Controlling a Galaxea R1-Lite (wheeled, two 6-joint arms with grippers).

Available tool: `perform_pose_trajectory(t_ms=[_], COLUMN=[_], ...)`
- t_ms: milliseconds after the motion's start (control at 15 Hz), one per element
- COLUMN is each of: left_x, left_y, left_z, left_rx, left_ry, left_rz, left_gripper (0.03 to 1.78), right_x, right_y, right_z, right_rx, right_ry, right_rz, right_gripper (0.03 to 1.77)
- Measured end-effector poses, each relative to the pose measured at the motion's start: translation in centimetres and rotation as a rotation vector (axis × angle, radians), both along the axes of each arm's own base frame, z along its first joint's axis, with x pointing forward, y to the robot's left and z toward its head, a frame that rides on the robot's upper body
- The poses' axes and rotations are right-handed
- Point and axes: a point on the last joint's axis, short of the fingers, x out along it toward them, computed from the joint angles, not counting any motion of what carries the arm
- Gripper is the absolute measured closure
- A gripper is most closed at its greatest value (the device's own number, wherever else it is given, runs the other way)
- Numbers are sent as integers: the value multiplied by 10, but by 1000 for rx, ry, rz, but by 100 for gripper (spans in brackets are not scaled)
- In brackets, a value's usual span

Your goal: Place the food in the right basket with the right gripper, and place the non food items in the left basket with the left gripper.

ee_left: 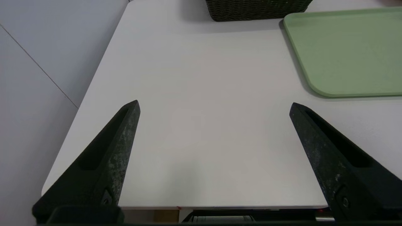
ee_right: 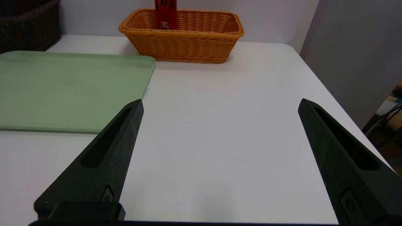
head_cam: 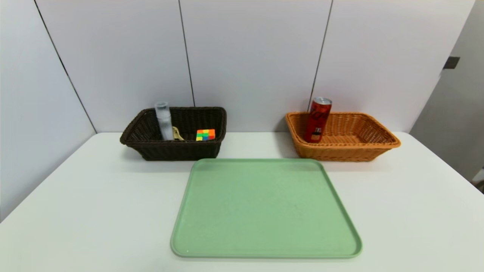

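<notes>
Red drink can [head_cam: 318,120] stands in the orange-tan basket [head_cam: 349,155], near that basket's left end. White bottle [head_cam: 164,122], multicoloured cube [head_cam: 205,135] and a yellow piece [head_cam: 176,133], probably the spoon (mostly hidden), are in the dark brown basket [head_cam: 176,151].

Step in hand, as judged: sorting appears complete, left arm still moving, right arm nearly still. Left end effector [ee_left: 214,102] is over the near left part of the desk [ee_left: 213,131], fingers wide apart, nothing between them. Right end effector [ee_right: 222,99] is over the near right part, likewise spread and without a load. Next move: none needed, beyond keeping both arms clear of the baskets.

Orientation: the can's long axis is close to vertical, silver top up, the top leaning a little to the right. Bottle also runs upward, its capped end tipped left (above the rim, so a careless sweep could knock it).
</notes>
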Motion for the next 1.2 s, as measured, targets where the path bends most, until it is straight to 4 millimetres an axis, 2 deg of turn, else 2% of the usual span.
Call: perform_pose_trajectory(t_ms=[200, 400, 533, 667, 1000, 1200], left_x=[23, 50, 56, 57, 60, 60], left_y=[1, 1, 1, 1, 1, 1], left_z=[-45, -80, -84, -83, -107, -109], left_rx=[24, 28, -2, -28, -35, -45], left_ry=[-32, -157, -314, -377, -158, -146], left_rz=[-2, 1, 3, -2, -10, -13], left_gripper=[12, 12, 12, 12, 12, 12], right_x=[10, 28, 30, 33, 37, 37], right_y=[0, 0, 1, 2, 1, 1], right_z=[-1, -22, -23, -32, -60, -60], right_rx=[-13, -73, -103, -114, -93, -44], right_ry=[-112, -201, -294, -232, 37, 43], right_rz=[1, -1, 36, 59, 39, 30], right_gripper=[10, 10, 10, 10, 10, 10])
